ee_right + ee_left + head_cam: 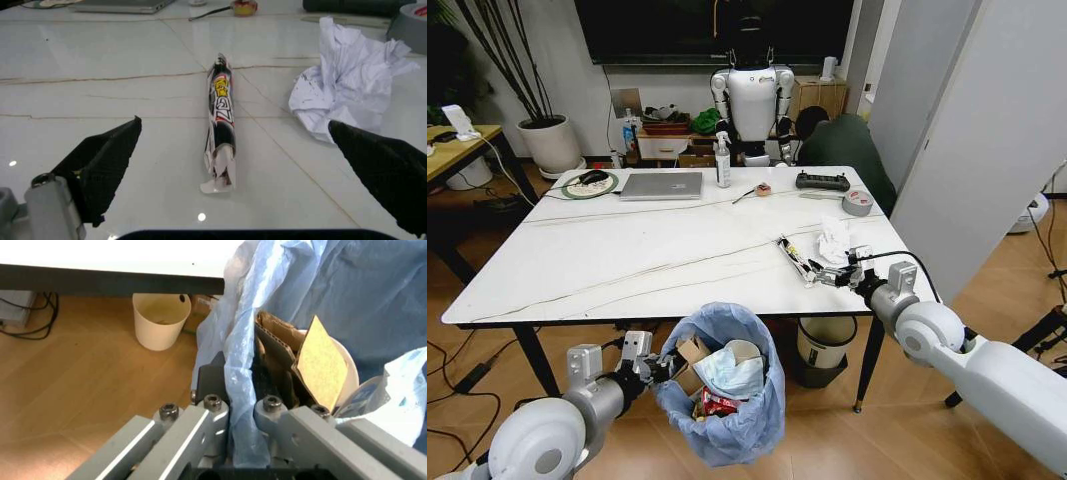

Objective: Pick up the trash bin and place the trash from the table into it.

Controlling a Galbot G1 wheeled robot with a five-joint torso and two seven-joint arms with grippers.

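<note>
The trash bin, lined with a baggy light-blue bag, hangs off the floor at the table's near edge. My left gripper is shut on its rim; in the left wrist view the fingers pinch the bag and rim. Inside lie cardboard, a pale face mask and a red wrapper. On the table's right side lies a rolled red, yellow and black wrapper beside crumpled white paper. My right gripper is open just short of the wrapper's near end, low over the tabletop.
A silver laptop, a spray bottle, a black controller and a grey tape roll sit along the far side. A cream bucket stands under the table's right end. Another robot stands behind the table.
</note>
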